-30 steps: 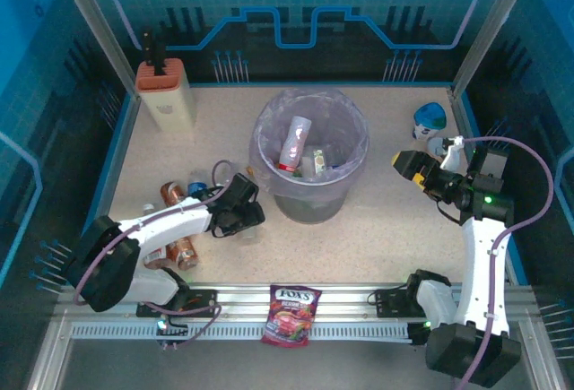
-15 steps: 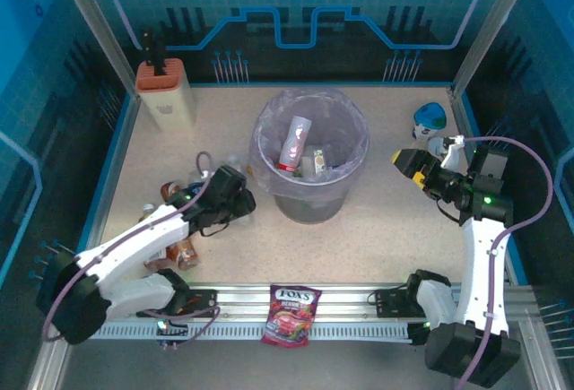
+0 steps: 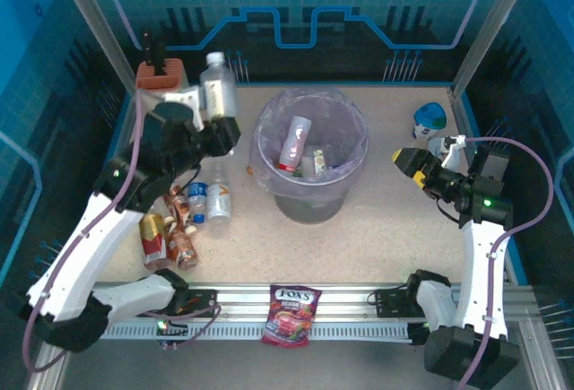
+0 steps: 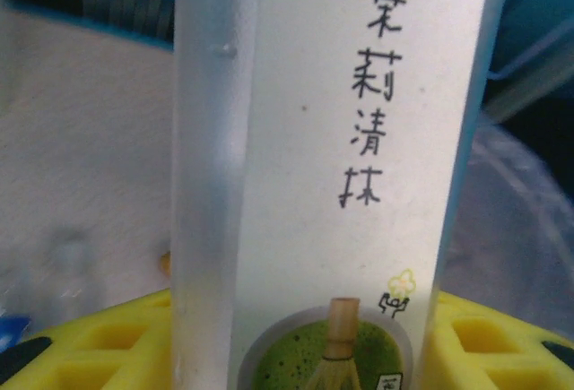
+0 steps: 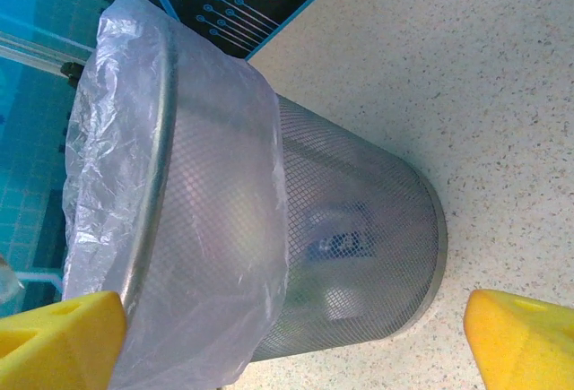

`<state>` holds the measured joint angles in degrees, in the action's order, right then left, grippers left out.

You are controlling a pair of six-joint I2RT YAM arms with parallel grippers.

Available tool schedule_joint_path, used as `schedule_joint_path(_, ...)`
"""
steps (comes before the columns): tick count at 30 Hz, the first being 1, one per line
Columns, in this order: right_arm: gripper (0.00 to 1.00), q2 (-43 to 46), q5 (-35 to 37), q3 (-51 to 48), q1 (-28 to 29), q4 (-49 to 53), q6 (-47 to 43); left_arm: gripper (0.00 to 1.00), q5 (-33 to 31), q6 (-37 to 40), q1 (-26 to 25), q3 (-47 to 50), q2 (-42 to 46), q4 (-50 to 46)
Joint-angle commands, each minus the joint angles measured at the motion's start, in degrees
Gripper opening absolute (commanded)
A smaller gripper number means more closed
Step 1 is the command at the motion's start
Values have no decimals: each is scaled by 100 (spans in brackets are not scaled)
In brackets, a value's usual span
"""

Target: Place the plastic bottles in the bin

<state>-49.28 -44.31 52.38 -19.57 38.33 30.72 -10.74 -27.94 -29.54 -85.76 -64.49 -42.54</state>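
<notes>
Left hand (image 3: 219, 127) now aloft with bottle (image 3: 218, 85)

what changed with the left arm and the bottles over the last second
The left gripper rose from low over the table, moving up and toward the far left. It now holds a white-labelled bottle upright in the air, beside the bin and not yet over it. The right gripper, the bin and the candy bag stayed as they were.

Candy bag (image 3: 291, 312) at front rail; perhaps cups (image 3: 430, 119) far right.
</notes>
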Motion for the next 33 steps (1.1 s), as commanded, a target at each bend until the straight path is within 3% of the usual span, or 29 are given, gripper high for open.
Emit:
schedule_joint_path(1,97,-5,-276,-82,-81,-367,261,22,1287,970,-167,-680,-710,154)
schedule_joint_path(6,89,-104,-570,-89,282,-1449,1071,17,1817,1498,-509,-1450,-1537,71)
schedule_joint_path(10,88,-404,-292,144,1083,-1776,1198,13,1955,1620,-770,-1731,-2050,-47)
schedule_joint_path(15,78,-981,151,383,1807,-1997,1169,10,1903,1771,-900,-1791,-2434,-278)
schedule_joint_path(19,69,-1330,205,405,1852,-2184,1210,8,1782,1917,-912,-1846,-2669,-650)
schedule_joint_path(33,63,-1696,369,385,1848,-2260,1103,15,1980,2783,-943,-1526,-3264,-935)
